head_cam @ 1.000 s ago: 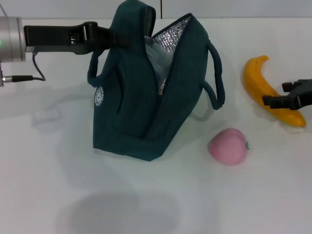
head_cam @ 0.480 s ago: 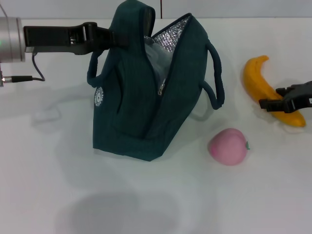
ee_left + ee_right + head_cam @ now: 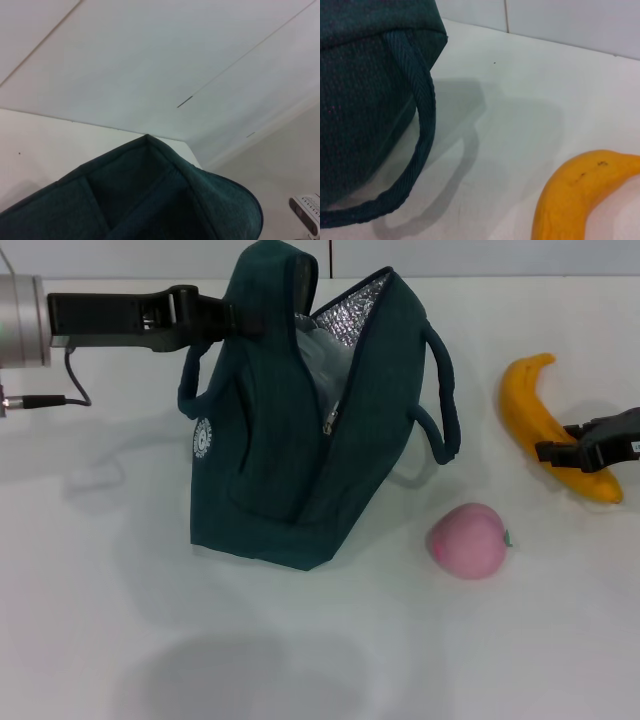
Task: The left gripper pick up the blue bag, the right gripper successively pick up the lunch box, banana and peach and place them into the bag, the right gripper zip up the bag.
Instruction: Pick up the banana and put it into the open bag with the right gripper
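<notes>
Jaws of the right gripper point(image 3: 560, 452) seemingly straddle the banana point(image 3: 545, 420).

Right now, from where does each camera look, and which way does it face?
Head view: from above, facing down at the table; left gripper holds the blue bag; right gripper at the banana.
Left wrist view: at the bag's top edge, facing the wall; no fingers show.
Right wrist view: low, facing bag handle and banana; no fingers.
All views show the bag.
</notes>
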`<state>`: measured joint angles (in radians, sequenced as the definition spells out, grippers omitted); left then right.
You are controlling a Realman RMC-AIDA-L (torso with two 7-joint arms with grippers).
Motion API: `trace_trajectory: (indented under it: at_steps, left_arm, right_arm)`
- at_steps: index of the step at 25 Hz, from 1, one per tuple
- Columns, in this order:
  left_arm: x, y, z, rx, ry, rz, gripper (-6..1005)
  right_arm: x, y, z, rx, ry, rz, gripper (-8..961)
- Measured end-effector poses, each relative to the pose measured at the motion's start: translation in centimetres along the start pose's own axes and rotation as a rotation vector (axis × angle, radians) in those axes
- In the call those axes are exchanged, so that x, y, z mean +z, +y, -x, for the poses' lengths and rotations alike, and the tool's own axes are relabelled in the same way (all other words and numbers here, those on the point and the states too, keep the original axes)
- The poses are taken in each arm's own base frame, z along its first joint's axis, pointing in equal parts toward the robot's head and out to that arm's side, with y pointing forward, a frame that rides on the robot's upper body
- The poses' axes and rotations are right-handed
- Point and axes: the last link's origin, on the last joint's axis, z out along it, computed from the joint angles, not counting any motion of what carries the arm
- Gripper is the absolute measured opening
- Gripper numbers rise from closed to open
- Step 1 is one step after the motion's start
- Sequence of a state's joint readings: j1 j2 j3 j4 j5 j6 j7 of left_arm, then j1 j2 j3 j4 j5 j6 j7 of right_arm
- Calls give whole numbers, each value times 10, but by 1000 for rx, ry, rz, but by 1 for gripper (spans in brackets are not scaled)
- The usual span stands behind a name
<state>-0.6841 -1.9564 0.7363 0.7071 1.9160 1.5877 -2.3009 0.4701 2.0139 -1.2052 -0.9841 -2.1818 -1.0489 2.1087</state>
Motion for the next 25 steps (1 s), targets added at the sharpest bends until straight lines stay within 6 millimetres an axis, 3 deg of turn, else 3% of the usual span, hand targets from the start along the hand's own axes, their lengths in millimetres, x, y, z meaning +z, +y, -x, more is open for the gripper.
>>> trace_trajectory:
  at_steps: [2,11,25]
  left_arm:
    - [0,0,0,1,0,-1,41]
    - [-2,-1,1,-1,2,-3,42]
    - [-5,-3,3,-15,21,-1,41]
  right_arm:
    - [0,0,-1,4,3,-3,406]
    - [-8,-9,-5,31,-19,-31,406]
    - [-58,-18,-9,117,-397,90,406]
